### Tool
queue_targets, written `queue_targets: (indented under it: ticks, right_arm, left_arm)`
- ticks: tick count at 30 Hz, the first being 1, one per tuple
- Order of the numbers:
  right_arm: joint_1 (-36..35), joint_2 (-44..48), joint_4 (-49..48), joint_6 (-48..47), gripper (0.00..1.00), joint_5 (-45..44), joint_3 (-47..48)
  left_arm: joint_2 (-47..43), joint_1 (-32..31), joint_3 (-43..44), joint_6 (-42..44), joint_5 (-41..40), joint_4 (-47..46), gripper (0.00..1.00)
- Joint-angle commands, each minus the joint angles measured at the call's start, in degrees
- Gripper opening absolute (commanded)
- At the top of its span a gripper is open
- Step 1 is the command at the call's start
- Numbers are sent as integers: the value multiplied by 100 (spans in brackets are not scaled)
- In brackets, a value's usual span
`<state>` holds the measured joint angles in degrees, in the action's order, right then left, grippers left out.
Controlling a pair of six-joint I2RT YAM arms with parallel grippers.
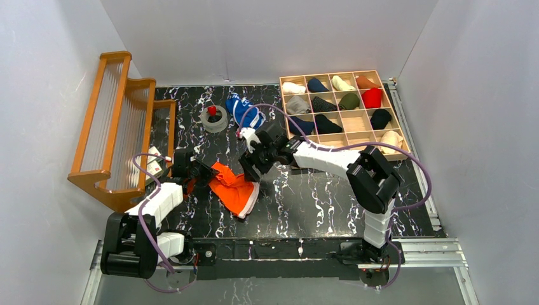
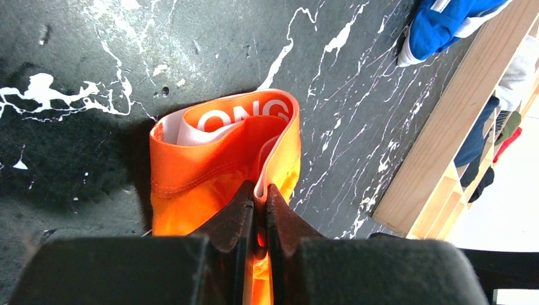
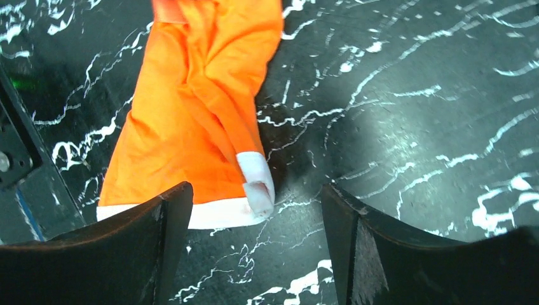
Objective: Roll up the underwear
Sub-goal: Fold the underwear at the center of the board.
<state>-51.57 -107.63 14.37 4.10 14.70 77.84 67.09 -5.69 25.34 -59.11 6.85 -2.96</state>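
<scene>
Orange boxer briefs lie crumpled on the black marbled counter, left of the wooden grid tray and nearer the arm bases than it.

- Left pincer: clamped shut on the orange fabric. In the left wrist view the pincer has both fingers pressed together on a white-edged fold of the briefs. The waistband curls up just past the fingertips, on the side away from the tray, with white letters "ONG" readable.
- Right pincer: jaws wide, nothing between them. It reaches in from the tray side to the edge of the briefs. In the right wrist view the pincer straddles the white-trimmed leg hem, with the orange fabric spread flat beyond it. I can't tell whether the fingertips touch the cloth or the counter.
- Blue boxer briefs with white stripes sit bunched just left of the tray's far-left corner, apart from both pincers. The left wrist view catches them right beside the tray wall.
- The tray holds rolled garments in most compartments: white, navy, cream, rust, red, olive, black and grey.
- Grey tape roll with a small red item in its hole sits left of the tray, just left of the blue pair.
- Wooden rack stands at the counter's edge, far left of the tray.
</scene>
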Motion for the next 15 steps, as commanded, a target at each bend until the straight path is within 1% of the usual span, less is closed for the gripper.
queue_targets:
  ticks: [1,2,4,8,10,12,15]
  right_arm:
    - [-36,157,-1128,-1028,80,696,-349]
    - [-37,181,-1314,-1167,80,733,-498]
    - [-36,186,-1601,-1490,76,799,-651]
    - [-32,199,-1648,-1974,69,960,-730]
    - [-31,253,-1870,-2091,63,1017,-865]
    - [-37,297,-2143,-2132,63,1051,-990]
    - [-34,276,-2187,-2253,60,1162,-1032]
  left_arm:
    - [58,51,181,105,108,90,0]
    - [59,55,181,118,114,87,0]
    - [66,60,175,109,116,79,0]
    - [84,68,181,109,171,46,0]
    - [93,77,182,110,178,45,0]
    - [100,82,181,109,197,27,0]
    - [111,86,181,102,214,10,0]
